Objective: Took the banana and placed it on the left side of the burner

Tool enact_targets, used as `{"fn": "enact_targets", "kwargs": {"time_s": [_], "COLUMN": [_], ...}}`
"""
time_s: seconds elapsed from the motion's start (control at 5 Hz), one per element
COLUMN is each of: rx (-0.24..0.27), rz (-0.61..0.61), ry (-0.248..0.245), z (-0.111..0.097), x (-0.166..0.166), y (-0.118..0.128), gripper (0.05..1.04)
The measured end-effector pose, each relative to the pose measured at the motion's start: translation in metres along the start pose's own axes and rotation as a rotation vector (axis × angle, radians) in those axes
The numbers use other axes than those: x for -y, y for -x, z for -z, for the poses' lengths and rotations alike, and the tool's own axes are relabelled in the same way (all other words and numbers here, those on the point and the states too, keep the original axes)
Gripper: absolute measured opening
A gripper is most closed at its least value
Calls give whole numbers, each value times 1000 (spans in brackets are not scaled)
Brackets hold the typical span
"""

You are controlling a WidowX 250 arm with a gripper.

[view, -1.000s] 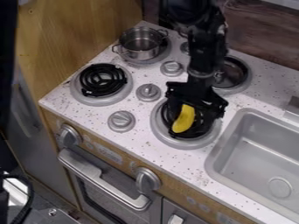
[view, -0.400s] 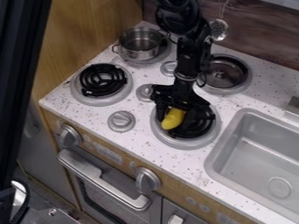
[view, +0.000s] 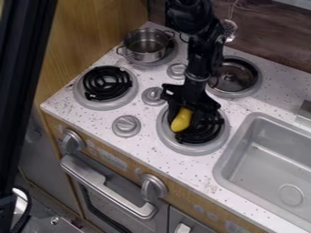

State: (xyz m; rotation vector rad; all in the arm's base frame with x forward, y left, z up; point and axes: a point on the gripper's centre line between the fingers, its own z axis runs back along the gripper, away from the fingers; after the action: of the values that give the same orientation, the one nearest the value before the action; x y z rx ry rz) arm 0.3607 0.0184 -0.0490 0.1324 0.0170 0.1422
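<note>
At the tool's (view: 184, 124) tip, yellow banana (view: 181, 121), slanting

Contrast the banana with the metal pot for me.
The banana is yellow, while the pot is silvery.
The banana is solid and elongated; the pot is round and open-topped, with side handles.
The banana is gripped in the gripper over the front right burner, while the pot stands upright on the back left burner.
Both are at burners on the same stovetop.
</note>
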Motion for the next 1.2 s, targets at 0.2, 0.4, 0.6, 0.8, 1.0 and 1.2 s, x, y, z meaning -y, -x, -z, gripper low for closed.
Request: {"fn": "enact_targets", "kwargs": {"time_s": [0.2, 0.4, 0.6, 0.8, 1.0, 1.2], "rx": [78, 71, -12, -31, -29, -23], "rz": [-112, -200, -251, -288, -292, -281], "ry": [-64, -90, -68, -71, -73, -25], "z": [-20, -19, 13, 25, 27, 28], "x": [-49, -95, -138, -165, -173, -172], "y": [-17, -22, -17, -22, -31, -28], "gripper": [563, 563, 563, 562, 617, 899]}}
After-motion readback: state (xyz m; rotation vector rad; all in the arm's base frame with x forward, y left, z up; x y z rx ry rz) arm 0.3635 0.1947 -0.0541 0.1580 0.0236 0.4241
